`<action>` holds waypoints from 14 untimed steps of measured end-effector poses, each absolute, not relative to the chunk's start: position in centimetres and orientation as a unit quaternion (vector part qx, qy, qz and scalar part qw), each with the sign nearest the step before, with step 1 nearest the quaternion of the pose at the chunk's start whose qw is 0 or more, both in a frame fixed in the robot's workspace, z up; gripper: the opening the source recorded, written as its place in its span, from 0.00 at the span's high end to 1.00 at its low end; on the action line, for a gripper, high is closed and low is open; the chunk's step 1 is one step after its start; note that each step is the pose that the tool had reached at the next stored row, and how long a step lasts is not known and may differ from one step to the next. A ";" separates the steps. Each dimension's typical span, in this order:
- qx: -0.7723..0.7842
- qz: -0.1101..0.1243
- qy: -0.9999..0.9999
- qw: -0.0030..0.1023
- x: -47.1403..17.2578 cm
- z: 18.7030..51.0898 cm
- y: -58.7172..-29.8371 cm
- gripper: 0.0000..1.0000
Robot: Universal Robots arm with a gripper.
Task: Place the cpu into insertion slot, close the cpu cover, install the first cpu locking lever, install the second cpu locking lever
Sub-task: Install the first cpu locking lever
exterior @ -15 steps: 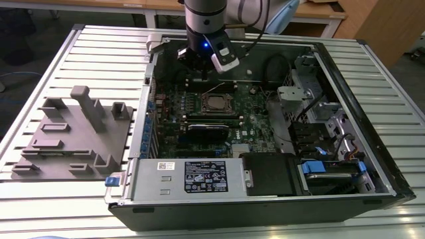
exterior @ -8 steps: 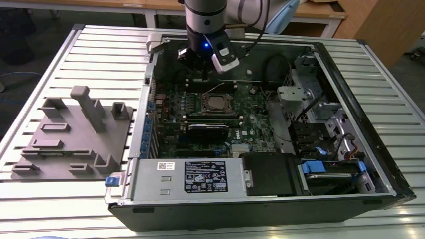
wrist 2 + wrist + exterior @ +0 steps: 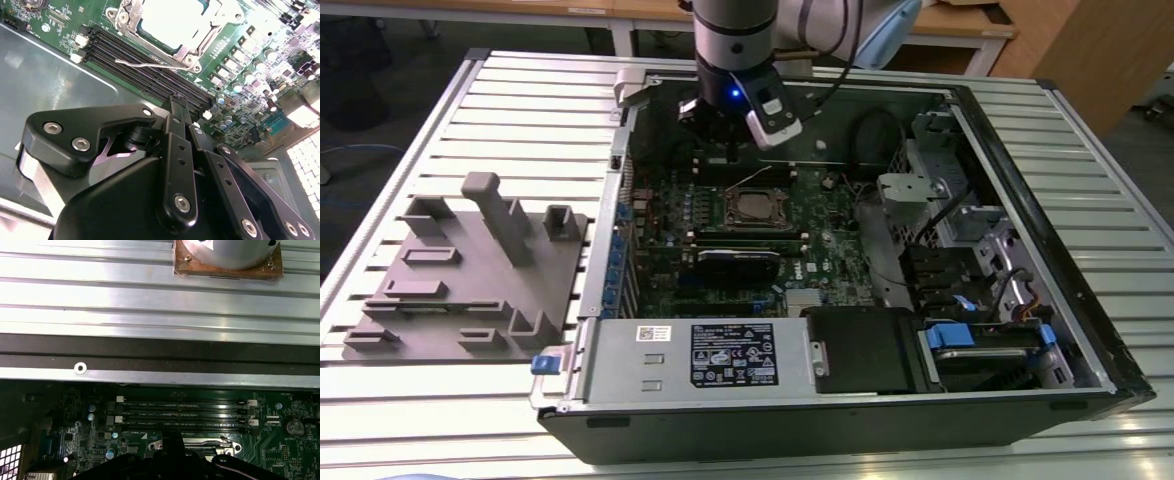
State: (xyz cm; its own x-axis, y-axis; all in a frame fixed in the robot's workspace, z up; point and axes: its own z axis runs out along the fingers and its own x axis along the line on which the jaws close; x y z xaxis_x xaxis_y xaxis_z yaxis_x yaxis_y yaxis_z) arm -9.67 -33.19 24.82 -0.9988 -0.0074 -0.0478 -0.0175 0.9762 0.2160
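Observation:
The cpu [image 3: 175, 17] lies in the insertion slot [image 3: 731, 213] on the green motherboard [image 3: 821, 215], its silver top bright in the second wrist view. The cpu cover [image 3: 192, 47] lies flat around it as a silvery frame. One thin wire locking lever [image 3: 142, 65] sticks out loose over the black memory slots [image 3: 182, 412]. My gripper [image 3: 176, 100] hangs shut and holds nothing. In the exterior view the gripper [image 3: 720, 150] is just beyond the socket's far edge, above the memory slots and a little apart from the lever.
The open computer case [image 3: 854, 420] lies on a slatted metal table [image 3: 520, 90]. A grey fixture block [image 3: 467, 270] stands on the exterior view's left. A black card [image 3: 740, 262], the power supply [image 3: 707, 355] and a drive cage [image 3: 961, 230] crowd the case.

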 end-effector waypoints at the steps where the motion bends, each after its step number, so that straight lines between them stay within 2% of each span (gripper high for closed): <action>1: -0.006 0.109 0.994 0.023 -9.7 24.8 -33.2 0.90; 14: -0.006 0.109 0.994 0.023 -9.4 24.8 -33.1 0.90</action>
State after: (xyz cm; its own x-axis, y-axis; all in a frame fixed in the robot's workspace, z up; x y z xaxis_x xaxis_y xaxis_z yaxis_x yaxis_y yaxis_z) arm -9.44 -33.13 24.78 -0.9988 -0.0073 -0.0478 -0.0174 0.9763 0.2159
